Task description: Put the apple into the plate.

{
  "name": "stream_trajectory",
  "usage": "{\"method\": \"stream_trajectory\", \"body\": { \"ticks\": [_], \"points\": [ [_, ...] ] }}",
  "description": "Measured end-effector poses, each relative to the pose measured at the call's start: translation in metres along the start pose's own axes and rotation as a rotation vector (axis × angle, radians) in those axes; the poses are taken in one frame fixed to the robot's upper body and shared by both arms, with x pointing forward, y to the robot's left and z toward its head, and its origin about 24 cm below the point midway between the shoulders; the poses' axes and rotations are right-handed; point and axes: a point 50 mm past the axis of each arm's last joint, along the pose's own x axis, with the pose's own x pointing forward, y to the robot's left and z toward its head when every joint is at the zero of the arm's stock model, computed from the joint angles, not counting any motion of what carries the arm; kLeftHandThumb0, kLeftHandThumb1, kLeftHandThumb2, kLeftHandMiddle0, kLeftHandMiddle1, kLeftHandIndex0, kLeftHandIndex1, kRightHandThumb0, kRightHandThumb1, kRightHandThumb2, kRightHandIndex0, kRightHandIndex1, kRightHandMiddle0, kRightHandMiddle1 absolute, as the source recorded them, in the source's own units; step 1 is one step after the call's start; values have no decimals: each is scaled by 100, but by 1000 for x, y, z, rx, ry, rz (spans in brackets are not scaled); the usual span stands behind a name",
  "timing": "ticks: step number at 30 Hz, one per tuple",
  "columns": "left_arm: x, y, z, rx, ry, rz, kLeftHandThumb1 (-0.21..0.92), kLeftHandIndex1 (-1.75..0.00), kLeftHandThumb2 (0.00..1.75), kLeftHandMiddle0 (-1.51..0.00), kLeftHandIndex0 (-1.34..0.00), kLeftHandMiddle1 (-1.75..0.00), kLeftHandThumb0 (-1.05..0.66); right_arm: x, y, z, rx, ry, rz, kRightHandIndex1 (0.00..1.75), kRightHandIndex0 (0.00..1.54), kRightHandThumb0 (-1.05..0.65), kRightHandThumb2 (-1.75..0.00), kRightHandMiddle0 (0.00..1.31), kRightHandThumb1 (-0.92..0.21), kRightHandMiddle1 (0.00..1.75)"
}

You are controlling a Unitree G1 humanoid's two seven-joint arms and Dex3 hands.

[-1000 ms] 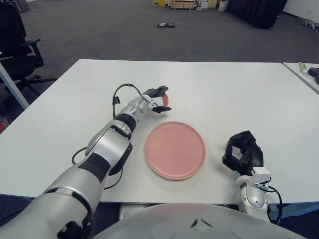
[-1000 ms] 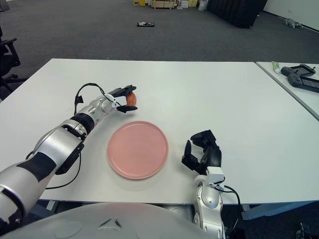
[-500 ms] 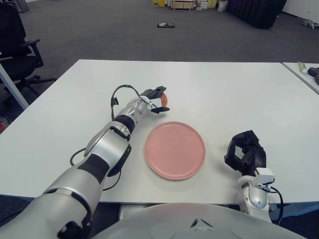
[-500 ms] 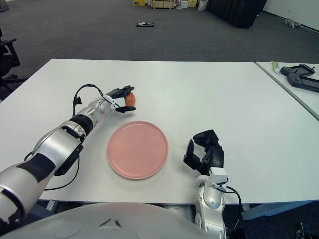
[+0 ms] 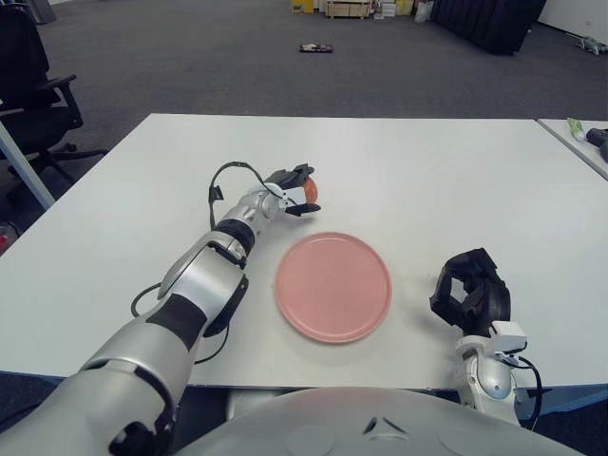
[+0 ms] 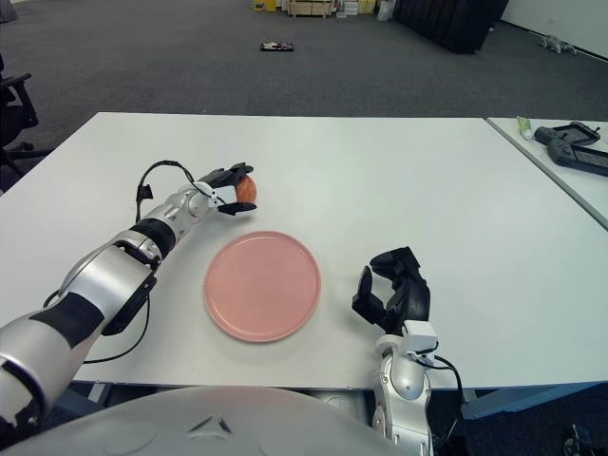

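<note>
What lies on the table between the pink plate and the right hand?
Nothing: only bare white table separates the pink plate from the right hand, as the right eye view shows.

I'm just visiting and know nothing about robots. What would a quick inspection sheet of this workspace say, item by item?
Surface: white table, with a second table's corner at the right edge.
Job's things: apple on the table beyond the far left rim of the pink plate; nothing on the plate.
Clutter: nothing seen on the main table; a tube and dark devices on the neighbouring table.
Hands: left hand open around the apple; right hand idle, right of the plate, holding nothing.
Cables: black cable looped over the left wrist.
Surroundings: grey carpet, office chair far left, boxes at the back.
</note>
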Motion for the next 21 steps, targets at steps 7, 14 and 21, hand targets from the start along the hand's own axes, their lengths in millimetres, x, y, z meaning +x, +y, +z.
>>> {"method": "stream_trajectory", "body": {
  "ticks": [7,14,21],
  "points": [
    [-1,-2,-2,7,4,24,66,-99,68,0,0,-77,-75,0,-1,1,3,-15,-3,175,112,-44,-116,50,-45,175],
    [-2,-5,-4,17,7,50,50,-117,89,0,0,-102,-65,0,-1,2,9,-23,-4,175,113,-44,-118,52,-43,175],
    [-3,-7,-6,37,9,96,34,-155,109,-10,-7,-130,-51,0,-1,2,18,-22,-6,175,112,-44,-119,52,-43,175]
  ]
}}
